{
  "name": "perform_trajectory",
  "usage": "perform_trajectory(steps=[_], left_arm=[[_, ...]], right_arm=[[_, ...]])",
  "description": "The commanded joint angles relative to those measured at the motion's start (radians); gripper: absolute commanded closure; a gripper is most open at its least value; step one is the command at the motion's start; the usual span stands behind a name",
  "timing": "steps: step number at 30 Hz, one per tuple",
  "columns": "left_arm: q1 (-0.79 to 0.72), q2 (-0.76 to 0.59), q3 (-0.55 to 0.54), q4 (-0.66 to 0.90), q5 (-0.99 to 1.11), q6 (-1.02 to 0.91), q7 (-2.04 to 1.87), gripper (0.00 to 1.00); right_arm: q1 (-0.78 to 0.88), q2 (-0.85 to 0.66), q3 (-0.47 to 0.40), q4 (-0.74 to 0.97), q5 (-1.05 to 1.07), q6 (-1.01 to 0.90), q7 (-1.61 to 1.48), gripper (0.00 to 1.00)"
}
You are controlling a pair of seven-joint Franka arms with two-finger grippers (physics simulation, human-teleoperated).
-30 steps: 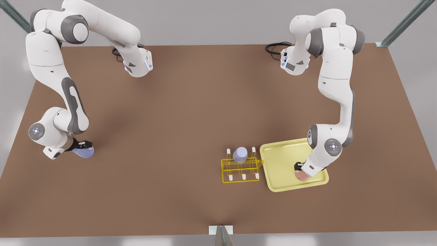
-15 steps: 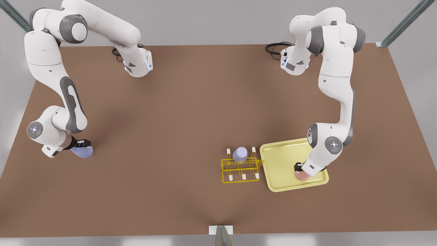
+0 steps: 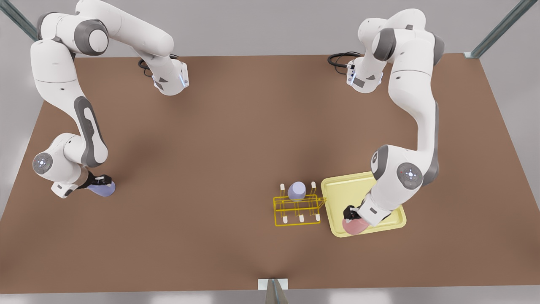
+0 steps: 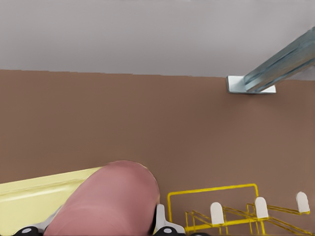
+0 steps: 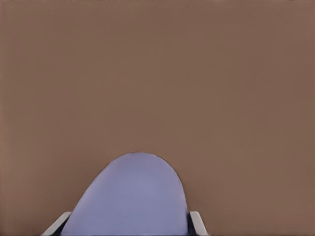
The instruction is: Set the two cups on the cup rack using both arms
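- Left gripper (image 3: 350, 216): it is clamped on the pale pink tapered tumbler (image 3: 353, 226) and stands over the near left part of the flat pale-yellow tray (image 3: 344, 192), at the front view's right. In the left wrist view the pink tumbler (image 4: 110, 201) sits between the white fingertips (image 4: 161, 222), tipped over so that its long axis points roughly toward the rack.
- Right gripper (image 3: 99, 181): it is closed on a pale lavender-blue tapered tumbler (image 3: 103, 188) far out at the front view's left, low over the brown tabletop (image 3: 219, 139). The right wrist view shows the lavender tumbler (image 5: 130, 196) between the fingertips (image 5: 196, 220) with bare table beyond it.
- Cup rack: the small bright-yellow wire rack with white-tipped pegs (image 3: 297, 207) stands just left of the tray, touching or nearly touching its edge. A second lavender tumbler (image 3: 297, 190) already sits on a far-row peg (not one of the held pair).
- Deciding relation: the rack lies just beside the left gripper, to its left, and well apart from the right gripper, to that gripper's right across open table. The left arm is plainly the nearer.
- Judgement: the pink tumbler probably goes first, onto one of the free near pegs (image 4: 217, 212); its open end must be brought over a peg tip, which the pictures do not yet show.
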Motion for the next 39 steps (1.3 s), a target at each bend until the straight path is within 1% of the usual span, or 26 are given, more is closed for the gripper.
perform_trajectory(steps=[1,3,4,7,10,14,16,17,18,19,20,22,23,24,26,27,28,29,30,31,32,34,35,39], left_arm=[[0.0,0.004,-0.017,0.015,-0.036,-0.053,-0.206,0.17],[0.0,0.065,-0.032,0.107,-0.037,-0.053,-0.207,0.17],[0.0,0.068,-0.035,0.11,-0.07,-0.053,-0.207,0.17],[0.0,0.076,-0.101,0.112,-0.079,-0.055,-0.244,0.17],[-0.015,0.089,-0.109,0.11,-0.076,-0.055,-0.275,0.16],[-0.017,0.119,-0.109,0.109,-0.073,-0.047,-0.273,0.16],[-0.029,0.128,-0.109,0.107,-0.073,-0.046,-0.275,0.14],[-0.033,0.129,-0.109,0.106,-0.073,-0.046,-0.273,0.1],[-0.035,0.129,-0.109,0.106,-0.073,-0.046,-0.275,0.0],[-0.033,0.129,-0.109,0.106,-0.074,-0.047,-0.275,0.0],[-0.033,0.128,-0.109,0.106,-0.074,-0.052,-0.276,0.0],[-0.035,0.125,-0.109,0.106,-0.074,-0.053,-0.278,0.0],[-0.027,0.106,-0.107,0.11,-0.071,-0.108,-0.295,0.0],[-0.017,0.051,-0.09,0.113,-0.048,-0.248,-0.293,0.0],[0.051,-0.067,-0.083,0.176,0.048,-0.628,-0.244,0.0],[0.063,-0.099,-0.081,0.178,0.104,-0.699,-0.184,0.0],[0.08,-0.131,-0.081,0.178,0.125,-0.733,-0.177,0.0],[0.074,-0.183,-0.078,0.14,0.142,-0.724,-0.129,0.0],[0.072,-0.338,-0.069,-0.078,0.17,-0.619,0.018,0.0],[0.065,-0.414,-0.069,-0.21,0.18,-0.527,0.032,0.0],[0.056,-0.389,-0.075,-0.201,0.182,-0.59,0.034,0.0],[0.063,-0.388,-0.075,-0.189,0.173,-0.74,0.038,0.0],[0.072,-0.388,-0.073,-0.189,0.142,-0.751,0.035,0.0],[0.102,-0.386,-0.073,-0.187,0.147,-0.744,0.103,0.0]], right_arm=[[0.001,-0.004,0.002,0.0,0.003,-0.003,0.008,0.2],[0.001,-0.005,0.002,0.0,0.005,-0.004,0.005,0.21],[0.001,-0.005,0.002,0.002,0.005,-0.004,0.003,0.21],[-0.001,-0.011,0.02,0.002,0.006,-0.018,0.002,0.2],[0.001,-0.022,0.049,0.019,0.014,-0.061,0.0,0.2],[0.002,-0.022,0.14,0.043,0.048,-0.102,-0.001,0.2],[0.002,-0.019,0.206,0.056,0.051,-0.108,0.0,0.2],[0.004,-0.014,0.238,0.071,0.063,-0.115,-0.001,0.2],[0.008,-0.011,0.269,0.089,0.064,-0.128,0.0,0.2],[0.008,0.004,0.31,0.115,0.064,-0.138,0.003,0.2],[0.034,0.01,0.328,0.14,0.064,-0.138,0.006,0.2],[0.102,0.01,0.335,0.177,0.106,-0.138,0.005,0.2],[0.136,0.01,0.335,0.2,0.133,-0.148,0.003,0.2],[0.166,0.012,0.335,0.227,0.141,-0.17,0.002,0.2],[0.232,0.041,0.352,0.279,0.18,-0.17,0.016,0.2],[0.278,0.053,0.352,0.307,0.207,-0.17,0.037,0.2],[0.306,0.068,0.353,0.336,0.233,-0.17,0.039,0.2],[0.335,0.084,0.351,0.373,0.268,-0.17,0.036,0.2],[0.364,0.101,0.353,0.414,0.275,-0.17,0.036,0.2],[0.392,0.116,0.353,0.447,0.331,-0.171,0.036,0.2],[0.413,0.136,0.353,0.485,0.368,-0.171,0.04,0.2],[0.438,0.16,0.353,0.543,0.439,-0.17,0.084,0.21],[0.444,0.173,0.353,0.565,0.472,-0.165,0.121,0.21],[0.482,0.234,0.353,0.658,0.655,-0.145,0.167,0.21]])
